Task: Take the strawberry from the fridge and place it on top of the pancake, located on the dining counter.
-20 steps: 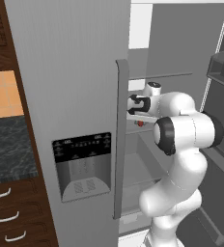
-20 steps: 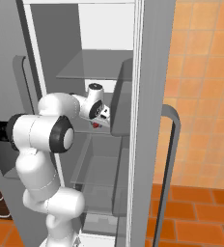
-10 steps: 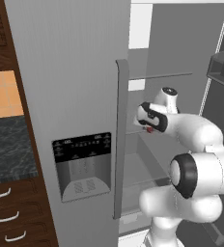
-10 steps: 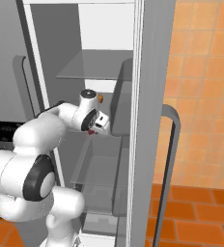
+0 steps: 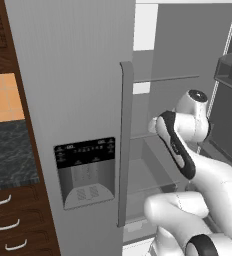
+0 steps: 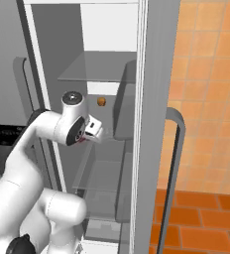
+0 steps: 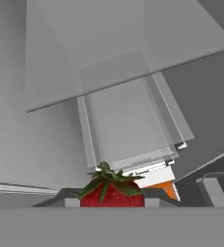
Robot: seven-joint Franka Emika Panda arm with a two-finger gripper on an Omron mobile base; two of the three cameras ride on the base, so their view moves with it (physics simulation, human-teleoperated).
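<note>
Inside the open right half of the fridge (image 5: pixel 73 90), the white arm bends up from the base and folds back at the elbow, its wrist turned toward the glass shelves. Its gripper (image 6: pixel 96 133) is clamped on the strawberry (image 7: pixel 112 192), red with green leaves, which sits between the fingertips just in front of the shelves. Farther in, a small brown thing (image 6: pixel 101 101) rests on the shelf below the upper one (image 6: pixel 99 74); an orange tiled wall (image 6: pixel 208 89) stands right of the open door.

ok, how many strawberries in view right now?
1. The strawberry sits between the tips of the gripper, at the open fridge. More could be hidden behind the arm.
</note>
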